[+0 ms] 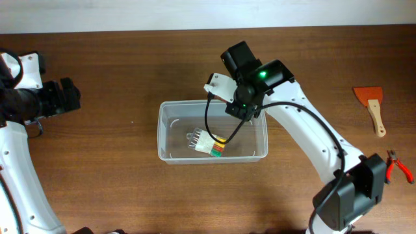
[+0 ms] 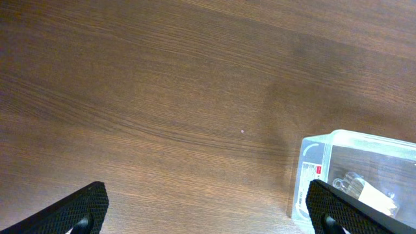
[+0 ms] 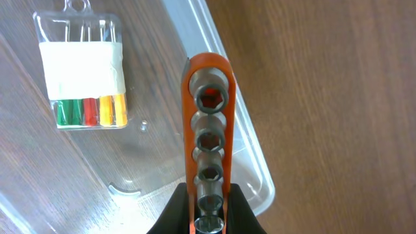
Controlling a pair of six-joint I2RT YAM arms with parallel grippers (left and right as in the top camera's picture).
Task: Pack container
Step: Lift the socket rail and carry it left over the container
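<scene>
Container [image 1: 160, 133], clear plastic: one. Blister pack [image 1: 207, 143] lying in it: one; colours showing in pack: four (green, red, orange, yellow). Socket rail [image 3: 209, 65], orange: one; sockets in view along it: at least four, lowest cut off by frame edge. Scraper [image 1: 372, 107], orange blade, wooden handle: one. Pliers [image 1: 398, 167], red-handled: one. Robot arms: two.

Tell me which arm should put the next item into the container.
Right. The right claw grips the orange socket rail directly over the container rim, beside the packet lying inside. The left claw is open, empty, and well off to the side of the container.
</scene>
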